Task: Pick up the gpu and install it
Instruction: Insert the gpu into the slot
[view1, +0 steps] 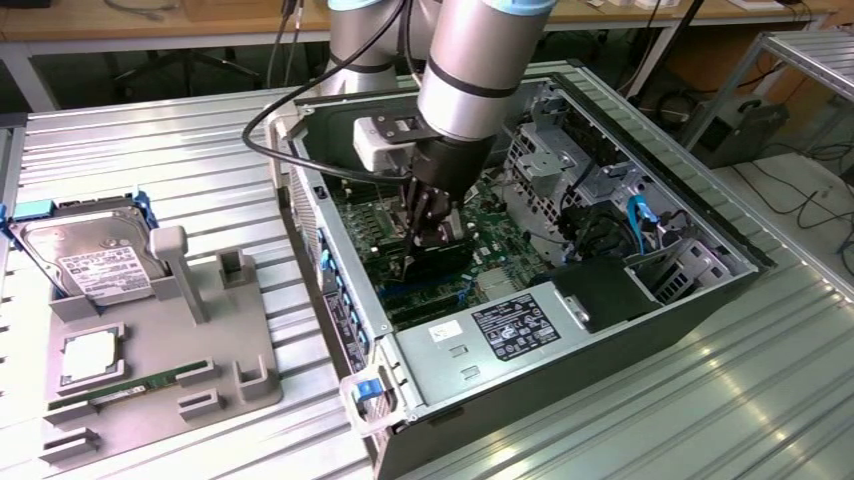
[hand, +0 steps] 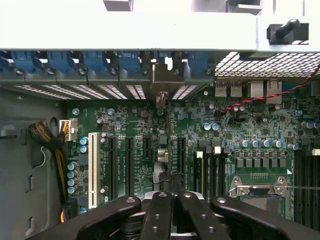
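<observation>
Plainly, the gripper (view1: 433, 232) is clenched on the upper edge of the gpu (view1: 438, 262), a light, stiff but fragile card standing edge-down over the motherboard (hand: 210, 145), its bracket toward the case's rear wall (hand: 75, 35).

Gripper (view1: 437, 238) — fingers closed, downward

1. A ribbed grey metal surface (view1: 187, 150) carries an open black-and-silver computer case (view1: 707, 290) lying on its side.
2. Inside it sits a green motherboard (hand: 150, 130) with a white expansion slot (hand: 93, 170) and blue slot clips (hand: 95, 60).
3. On the exterior view's left, a grey plastic parts holder (view1: 227, 340) holds a boxy silver hard drive (view1: 94, 260) and a slim green memory stick (view1: 127, 390).
</observation>
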